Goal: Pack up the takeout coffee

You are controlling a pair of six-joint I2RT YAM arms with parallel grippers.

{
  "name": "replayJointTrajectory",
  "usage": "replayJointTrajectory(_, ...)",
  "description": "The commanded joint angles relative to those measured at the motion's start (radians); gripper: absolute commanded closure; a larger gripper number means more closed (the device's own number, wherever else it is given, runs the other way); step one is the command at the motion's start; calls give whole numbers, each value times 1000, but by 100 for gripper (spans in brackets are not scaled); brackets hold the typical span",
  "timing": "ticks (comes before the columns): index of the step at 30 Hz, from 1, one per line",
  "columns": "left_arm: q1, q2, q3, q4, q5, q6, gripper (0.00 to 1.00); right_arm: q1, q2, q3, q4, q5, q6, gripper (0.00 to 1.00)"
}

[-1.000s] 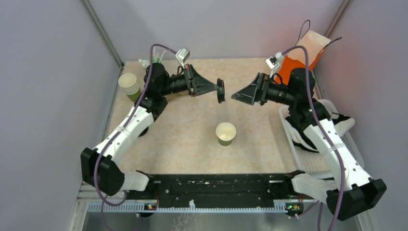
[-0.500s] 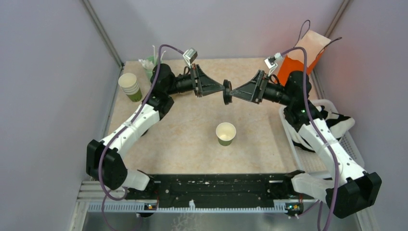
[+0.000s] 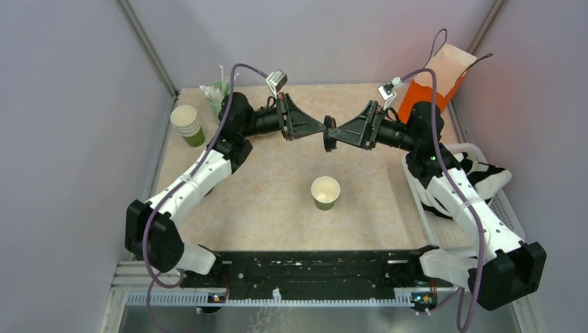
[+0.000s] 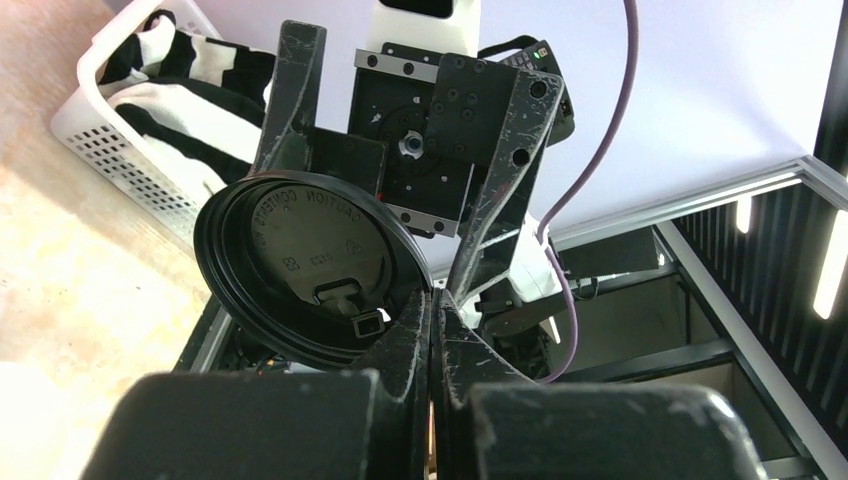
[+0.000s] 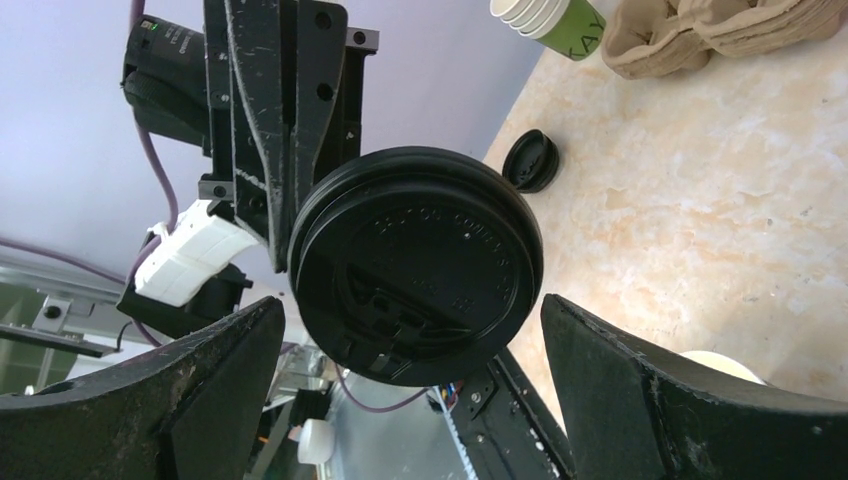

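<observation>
Partly, left hand (image 4: 432,305) hides the lid (image 4: 300,262).

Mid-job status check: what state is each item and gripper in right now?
black lid: off the cup, held in the air by its rim.
paper cup: upright, lidless.
left gripper: shut on black lid.
right gripper: open, jaws either side of the lid.
second lid: lying on the table.

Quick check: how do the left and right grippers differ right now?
The left gripper is shut, pinching the lid by its rim; the right gripper is wide open. The left carries the lid; the right only flanks it, with gaps on both sides. Both are raised above the table, tips facing each other.
</observation>
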Motion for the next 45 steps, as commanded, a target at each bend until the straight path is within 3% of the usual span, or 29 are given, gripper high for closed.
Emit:
replayJointTrajectory(1, -11, 8, 15, 74, 15, -15, 100, 12, 11, -3, 56, -12, 9, 1)
replayJointTrajectory(8, -18, 13, 18, 77, 15, -16, 100, 12, 15, -2, 57, -16, 11, 2)
replayJointTrajectory(28, -25, 21, 18, 78, 5, -13, 100, -11, 6, -12, 49, -26, 13, 21)
replayJointTrajectory(40, -24, 21, 25, 29, 13, 10, 100, -13, 6, -11, 30, 7, 12, 25)
replayJointTrajectory(41, -24, 21, 28, 7, 12, 26, 98, -13, 6, -10, 20, 11, 10, 26)
replayJointTrajectory(45, -23, 0, 30, -97, -15, 93, 72, -14, 5, -10, -6, 24, 7, 28)
